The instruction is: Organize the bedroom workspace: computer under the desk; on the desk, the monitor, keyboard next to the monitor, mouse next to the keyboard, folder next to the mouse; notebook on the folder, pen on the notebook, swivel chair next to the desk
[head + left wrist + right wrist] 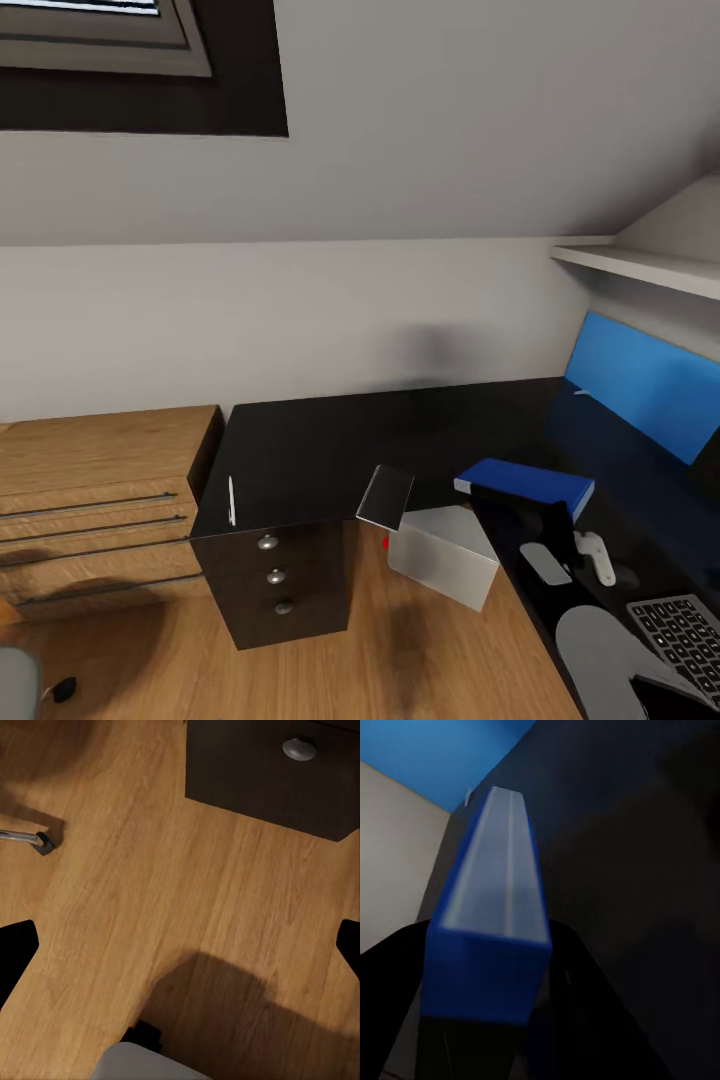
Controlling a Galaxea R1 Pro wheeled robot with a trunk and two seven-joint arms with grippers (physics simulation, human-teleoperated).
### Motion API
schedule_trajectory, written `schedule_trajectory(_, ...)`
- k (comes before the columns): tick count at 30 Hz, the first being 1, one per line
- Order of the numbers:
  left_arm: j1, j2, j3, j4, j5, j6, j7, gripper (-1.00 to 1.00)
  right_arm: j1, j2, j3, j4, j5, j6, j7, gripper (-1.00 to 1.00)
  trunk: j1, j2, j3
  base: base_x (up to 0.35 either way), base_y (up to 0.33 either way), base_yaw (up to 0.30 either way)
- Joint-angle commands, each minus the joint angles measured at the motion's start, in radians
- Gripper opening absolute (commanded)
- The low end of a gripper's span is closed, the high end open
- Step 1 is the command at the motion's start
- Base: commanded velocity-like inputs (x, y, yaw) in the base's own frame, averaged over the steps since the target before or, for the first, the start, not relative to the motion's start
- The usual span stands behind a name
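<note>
Right fingers (480, 1020) clamping one folder (495, 907)

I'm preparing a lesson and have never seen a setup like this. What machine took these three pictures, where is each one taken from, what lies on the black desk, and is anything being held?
These are simulator renders from a wheeled robot with two arms, each ending in a two-fingered gripper. One camera sits on its head; one sits near each gripper.

The head view looks down on the black desk. On it lie a thin white pen, a small grey notebook overhanging the inner edge, a keyboard and a pale mouse-like object. A light grey computer stands on the wood floor.

The right wrist view looks along the right gripper, which is shut on the blue folder; the head view shows that folder above the desk.

The left wrist view looks down at the floor. The left gripper is open and empty.
</note>
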State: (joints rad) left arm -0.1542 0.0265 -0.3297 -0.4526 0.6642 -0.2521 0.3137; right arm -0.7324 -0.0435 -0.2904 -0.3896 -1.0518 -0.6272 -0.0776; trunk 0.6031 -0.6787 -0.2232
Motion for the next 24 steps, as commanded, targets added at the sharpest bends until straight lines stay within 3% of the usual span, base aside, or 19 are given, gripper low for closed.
schedule_trajectory(1,-0.001,0.001,-0.009,-0.001,0.008,-0.004,0.007,1.00,-0.003,-0.001,0.000,0.004,-0.001,-0.002,-0.004,-1.00,0.000,-0.001,-0.002,0.000,0.000,0.000)
schedule_trajectory(10,-0.001,0.001,-0.011,-0.001,0.008,-0.004,0.007,1.00,-0.007,0.002,-0.006,0.013,-0.007,0.001,-0.004,-1.00,0.000,-0.001,-0.002,0.000,0.000,0.000)
schedule_trajectory(11,-0.001,0.001,-0.011,-0.001,0.008,-0.004,0.007,1.00,-0.007,0.003,-0.013,0.014,-0.026,0.000,-0.004,-1.00,0.000,-0.001,-0.002,0.000,0.000,0.000)
schedule_trajectory(13,-0.001,0.001,-0.011,-0.001,0.008,-0.004,0.007,1.00,-0.007,0.005,-0.020,0.014,-0.112,0.000,-0.003,-1.00,0.000,-0.001,-0.002,0.000,0.000,0.000)
schedule_trajectory(14,-0.001,0.001,-0.011,0.000,0.008,-0.004,0.007,1.00,-0.007,0.005,-0.020,0.013,-0.137,0.000,-0.003,-1.00,0.000,-0.001,-0.002,0.000,0.000,0.000)
schedule_trajectory(16,-0.001,0.001,-0.011,-0.001,0.008,-0.004,0.007,1.00,-0.007,0.005,-0.021,0.013,-0.233,-0.001,0.000,-1.00,0.000,-0.001,-0.002,0.000,0.000,0.000)
schedule_trajectory(18,-0.001,0.001,-0.011,-0.001,0.008,-0.004,0.007,1.00,-0.007,0.005,-0.020,0.012,-0.293,-0.002,0.002,-1.00,0.000,-0.001,-0.002,0.000,0.000,0.000)
schedule_trajectory(24,-0.001,0.001,-0.011,-0.001,0.008,-0.004,0.007,1.00,-0.007,0.005,-0.018,0.011,-0.331,-0.002,0.004,-1.00,0.000,-0.001,-0.002,0.000,0.000,0.000)
